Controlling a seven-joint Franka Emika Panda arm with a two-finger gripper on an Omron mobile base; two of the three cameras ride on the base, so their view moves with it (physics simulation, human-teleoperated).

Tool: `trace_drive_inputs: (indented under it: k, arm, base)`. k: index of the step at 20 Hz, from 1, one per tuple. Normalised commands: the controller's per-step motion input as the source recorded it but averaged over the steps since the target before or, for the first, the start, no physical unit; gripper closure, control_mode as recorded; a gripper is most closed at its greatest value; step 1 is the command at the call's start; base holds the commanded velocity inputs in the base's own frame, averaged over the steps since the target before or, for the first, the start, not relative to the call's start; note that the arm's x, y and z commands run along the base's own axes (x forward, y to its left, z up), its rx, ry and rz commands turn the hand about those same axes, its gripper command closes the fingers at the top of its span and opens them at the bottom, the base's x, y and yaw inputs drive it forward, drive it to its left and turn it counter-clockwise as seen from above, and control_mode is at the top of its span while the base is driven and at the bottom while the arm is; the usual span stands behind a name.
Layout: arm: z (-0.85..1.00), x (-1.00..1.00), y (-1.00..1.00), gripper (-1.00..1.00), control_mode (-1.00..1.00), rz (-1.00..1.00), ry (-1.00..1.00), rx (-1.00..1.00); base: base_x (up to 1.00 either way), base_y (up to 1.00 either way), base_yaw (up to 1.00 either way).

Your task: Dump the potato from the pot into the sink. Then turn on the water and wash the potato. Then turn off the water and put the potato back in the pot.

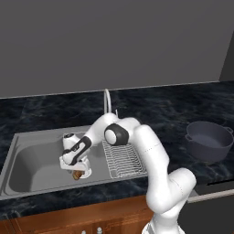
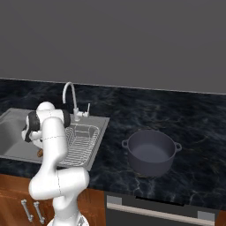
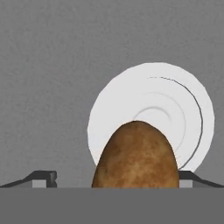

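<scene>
The gripper (image 3: 113, 177) is down inside the sink (image 1: 27, 157), its jaws spread wide with one tip on each side of the potato (image 3: 135, 157) and not yet pressing on it. The potato lies on the basin floor, partly over the round white drain (image 3: 175, 109), near the front of the basin and just beside the wire rack (image 1: 123, 159) that fills the sink's right part. From the left base view the hand hangs directly above the brown lump (image 1: 78, 174), with the forearm angled down across the basin from the right.

The wide stance looks chosen to clear the potato's sides so the fingers can settle around its middle before closing. No water can be seen running from the curved faucet (image 2: 68, 95), so this is probably the retrieval step after washing, though that is a judgement. The pot (image 2: 151, 152) stands upright and empty on the counter well to the right of the sink, near the front edge, ready to receive the potato. A rounded potato may roll or squirt out if gripped off-centre.
</scene>
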Motion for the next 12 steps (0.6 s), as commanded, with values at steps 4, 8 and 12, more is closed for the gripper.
trace_drive_inputs:
  k: [4,8,12]
  arm:
    - [-0.54,-0.46,0.0,1.0,-1.0,-0.09,0.04,-0.01]
    - [-0.25,-0.36,0.0,1.0,-1.0,-0.08,0.01,0.0]
    - [0.27,-0.81,0.0,1.0,-1.0,-0.04,-0.1,0.0]
  base:
    - [0.0,0.0,0.0]
    - [0.0,0.0,0.0]
    - [0.0,0.0,0.0]
